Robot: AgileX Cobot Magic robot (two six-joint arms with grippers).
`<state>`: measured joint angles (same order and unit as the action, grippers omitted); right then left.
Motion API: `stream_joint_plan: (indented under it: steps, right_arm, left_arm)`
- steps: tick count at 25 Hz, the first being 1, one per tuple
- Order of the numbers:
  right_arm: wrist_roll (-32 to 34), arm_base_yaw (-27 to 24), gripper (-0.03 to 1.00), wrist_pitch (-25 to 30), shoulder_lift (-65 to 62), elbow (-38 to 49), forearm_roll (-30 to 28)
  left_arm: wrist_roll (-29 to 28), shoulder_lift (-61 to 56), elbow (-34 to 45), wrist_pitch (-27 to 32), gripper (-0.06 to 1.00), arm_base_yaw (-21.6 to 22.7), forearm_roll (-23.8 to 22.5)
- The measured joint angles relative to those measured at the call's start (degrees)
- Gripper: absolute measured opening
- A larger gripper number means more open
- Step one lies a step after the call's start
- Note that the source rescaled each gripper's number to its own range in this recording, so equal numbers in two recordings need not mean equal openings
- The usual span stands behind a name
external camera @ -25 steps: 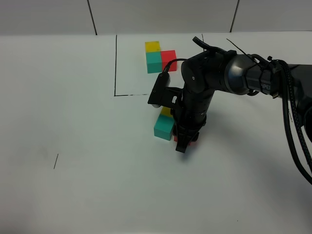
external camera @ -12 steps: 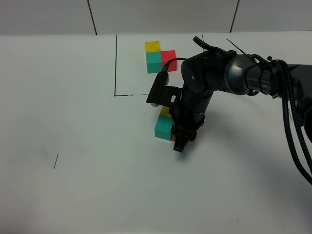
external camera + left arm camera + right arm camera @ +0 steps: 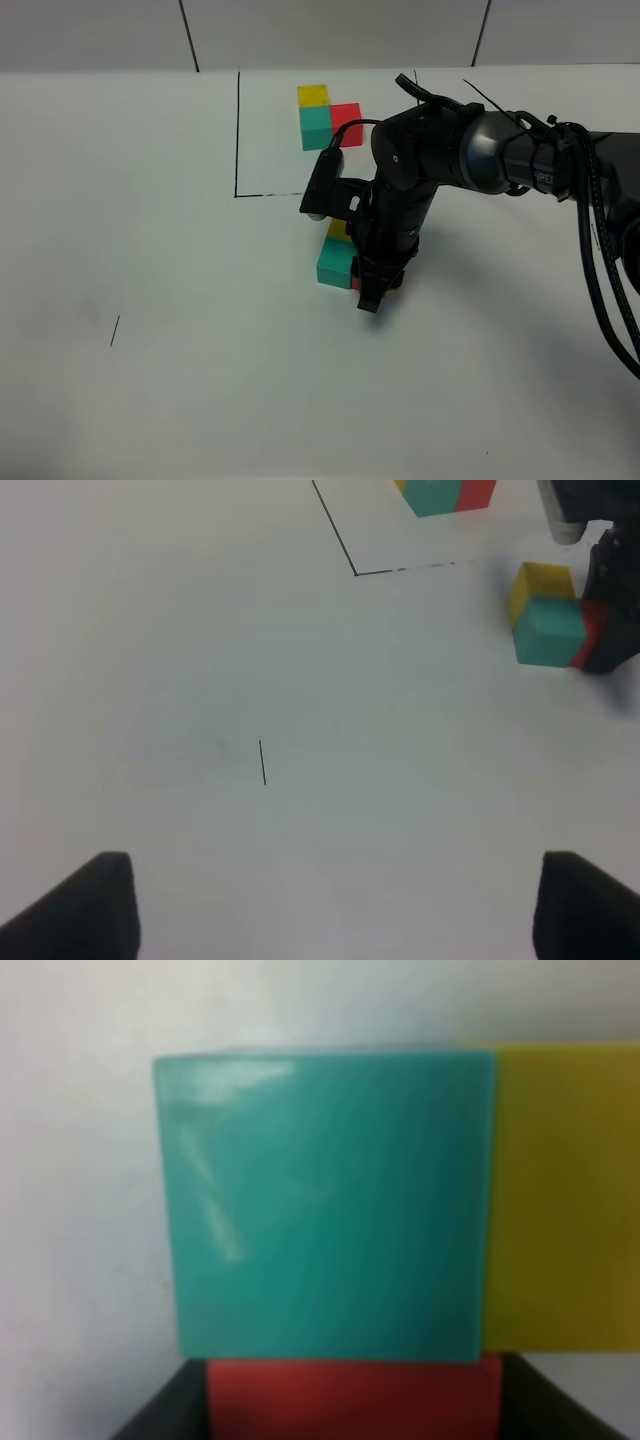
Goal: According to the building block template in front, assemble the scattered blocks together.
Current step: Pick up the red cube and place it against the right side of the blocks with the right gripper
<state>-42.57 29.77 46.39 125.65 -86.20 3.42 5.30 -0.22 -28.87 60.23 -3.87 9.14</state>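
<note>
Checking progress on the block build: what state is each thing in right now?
template: joined L trio inside the black outline.
teal block: on table, touching yellow and red blocks.
yellow block: on table, against teal.
red block: between the right hand's fingers, against teal.
right hand: shut on red block.
left hand: open, empty.

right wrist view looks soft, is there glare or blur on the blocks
Right wrist view: very close and soft all over; the small teal-green cube carries pale streaky glare near one corner, and the small yellow cube and small red cube have fuzzy edges. Exterior high view: sharp, with only a faint shadow under the right tool.
</note>
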Motion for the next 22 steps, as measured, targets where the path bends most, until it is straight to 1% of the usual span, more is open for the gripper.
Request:
stream_joint_plan:
  steps: [5,10,15,22]
  right_arm:
    - [-4.1,0.0,0.20,0.3,0.1,-0.1,0.0]
    - [-7.5,0.3,0.20,0.8,0.1,-0.1,-1.1]
    - [-12.3,0.4,0.20,1.1,0.1,-0.1,-2.0]
    - [-14.5,-0.2,0.20,1.8,0.1,-0.1,-1.7]
  left_arm:
    - [0.0,0.0,0.0,0.0,0.83,0.0,0.0]
    - [0.0,0.0,0.0,0.0,0.83,0.0,0.0]
    - [0.0,0.0,0.0,0.0,0.83,0.0,0.0]
    - [0.0,0.0,0.0,0.0,0.83,0.0,0.0]
